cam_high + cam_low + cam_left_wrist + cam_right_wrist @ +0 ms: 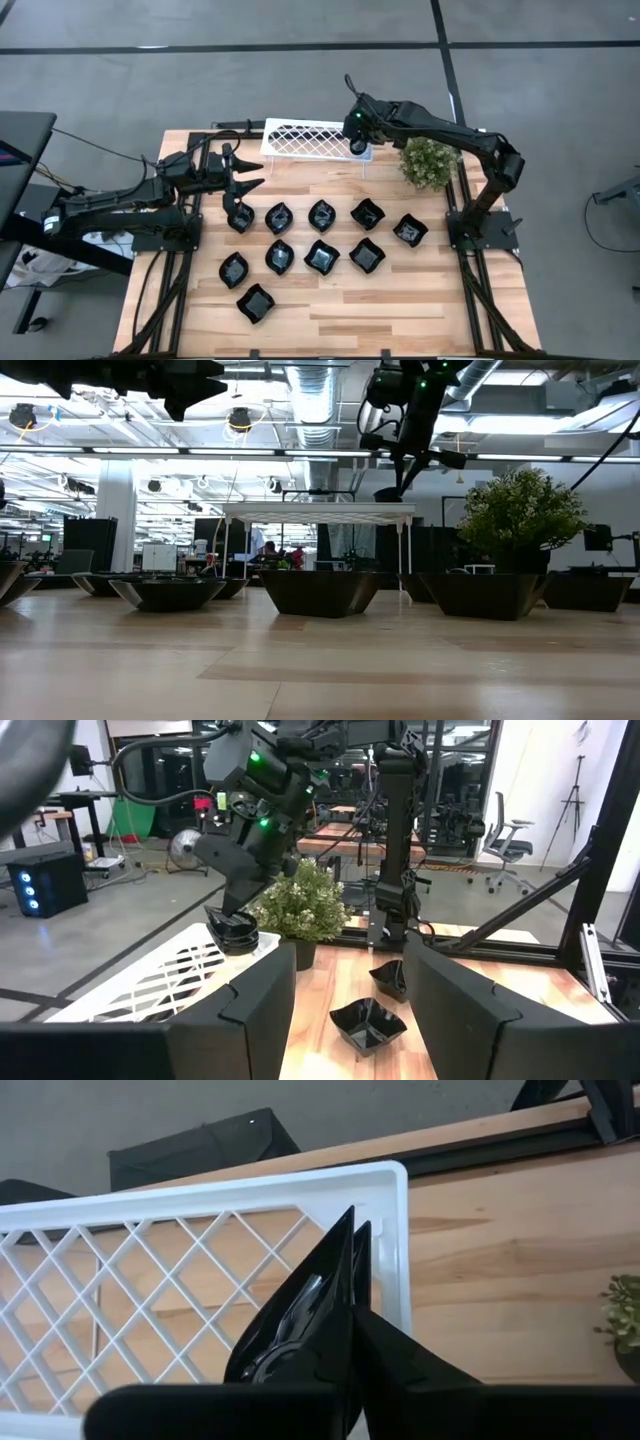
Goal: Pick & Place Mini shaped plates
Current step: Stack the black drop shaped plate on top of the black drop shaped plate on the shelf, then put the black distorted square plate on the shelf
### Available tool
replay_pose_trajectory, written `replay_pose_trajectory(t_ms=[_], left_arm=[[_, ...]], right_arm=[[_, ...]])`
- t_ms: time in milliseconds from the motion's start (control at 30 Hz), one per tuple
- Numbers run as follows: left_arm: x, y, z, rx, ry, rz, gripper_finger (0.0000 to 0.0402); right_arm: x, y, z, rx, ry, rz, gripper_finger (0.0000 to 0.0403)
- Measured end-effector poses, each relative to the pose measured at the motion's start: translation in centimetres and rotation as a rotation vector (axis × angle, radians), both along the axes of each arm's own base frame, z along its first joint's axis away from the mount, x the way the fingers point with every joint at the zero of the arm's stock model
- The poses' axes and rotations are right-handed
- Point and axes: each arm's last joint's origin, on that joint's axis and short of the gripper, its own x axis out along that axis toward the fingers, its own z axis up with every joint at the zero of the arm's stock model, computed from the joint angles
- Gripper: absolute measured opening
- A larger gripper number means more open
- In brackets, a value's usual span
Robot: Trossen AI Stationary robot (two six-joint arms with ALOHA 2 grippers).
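Observation:
Several glossy black mini plates (321,256) lie in rows on the wooden table; they also show in the low view (320,590). My right gripper (358,135) is over the right end of the white lattice rack (300,140), shut on one black plate (300,1310). This plate also shows in the left wrist view (232,932). My left gripper (243,170) is open and empty, raised above the leftmost plate (240,216) of the far row; its two fingers show in its wrist view (350,1005). My right gripper pinches the plate's rim (335,1330) between its two fingers, coming from above and pointing down. The plate hangs on edge below the fingers, at the rack's right end (390,494). I cannot tell whether its lower part touches the rack.
A small green bushy plant (428,162) stands at the table's far right, close beside the rack's right end. The rack stands on thin legs (405,550) along the far edge. Bare wood lies at the near edge (400,320).

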Motion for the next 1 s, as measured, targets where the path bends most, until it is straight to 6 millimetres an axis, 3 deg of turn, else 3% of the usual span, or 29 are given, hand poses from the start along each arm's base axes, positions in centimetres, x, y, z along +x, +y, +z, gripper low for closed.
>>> replay_pose_trajectory(t_ms=[433,667,833,1000], left_arm=[[0.0,0.0,0.1,0.002,-0.005,0.0,0.0188],[0.0,0.0,0.1,0.003,-0.007,0.0,0.0188],[0.0,0.0,0.1,0.002,-0.007,0.0,0.0188],[0.0,0.0,0.1,0.002,-0.007,-0.001,0.0188]], right_arm=[[0.0,0.0,0.0,-0.012,0.006,-0.007,0.0048],[-0.3,0.4,0.6,-0.017,0.012,0.054,0.0046],[-1.1,3.1,3.2,-0.093,-0.013,0.196,0.0017],[-2.2,8.1,5.6,-0.136,-0.017,0.368,0.0005]])
